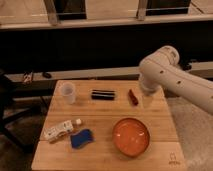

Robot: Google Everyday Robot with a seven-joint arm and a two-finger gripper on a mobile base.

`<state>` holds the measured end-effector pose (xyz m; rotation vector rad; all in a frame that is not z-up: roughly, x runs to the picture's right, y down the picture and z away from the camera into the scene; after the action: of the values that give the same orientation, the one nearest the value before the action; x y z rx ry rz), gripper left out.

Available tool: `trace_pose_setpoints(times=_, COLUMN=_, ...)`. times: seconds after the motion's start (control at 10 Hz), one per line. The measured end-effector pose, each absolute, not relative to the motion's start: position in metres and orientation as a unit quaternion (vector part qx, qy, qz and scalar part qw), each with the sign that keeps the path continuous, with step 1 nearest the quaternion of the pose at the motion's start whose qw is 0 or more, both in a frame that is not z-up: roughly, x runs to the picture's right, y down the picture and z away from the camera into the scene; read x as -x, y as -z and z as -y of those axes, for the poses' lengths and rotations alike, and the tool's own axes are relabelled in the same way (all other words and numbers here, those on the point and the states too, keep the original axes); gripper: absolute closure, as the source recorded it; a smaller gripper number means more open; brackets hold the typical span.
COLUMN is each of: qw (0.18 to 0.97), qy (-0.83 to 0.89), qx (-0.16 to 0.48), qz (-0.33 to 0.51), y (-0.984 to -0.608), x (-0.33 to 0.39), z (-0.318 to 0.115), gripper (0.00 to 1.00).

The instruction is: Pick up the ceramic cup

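Note:
The ceramic cup (pixel 68 92), a small pale white tumbler without a handle, stands upright near the back left corner of the wooden table (pixel 102 116). My white arm (pixel 161 70) reaches in from the right over the table's back right part. The gripper (pixel 146 94) hangs at the arm's lower end, just right of a small red-brown object (pixel 133 96) and far to the right of the cup. It holds nothing that I can see.
A black oblong object (pixel 103 94) lies between the cup and the red-brown object. A wide orange bowl (pixel 131 136) sits front right. A white capped bottle (pixel 61 130) and a blue sponge (pixel 81 138) lie front left. A dark chair (pixel 7 115) stands to the left.

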<state>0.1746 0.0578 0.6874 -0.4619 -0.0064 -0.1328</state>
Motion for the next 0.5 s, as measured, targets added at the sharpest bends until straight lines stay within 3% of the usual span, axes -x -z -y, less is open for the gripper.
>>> trace_pose_setpoints(times=0.5, qw=0.971, qy=0.113, qx=0.212, qz=0.018, y=-0.693, x=-0.123, z=-0.038, gripper=0.20)
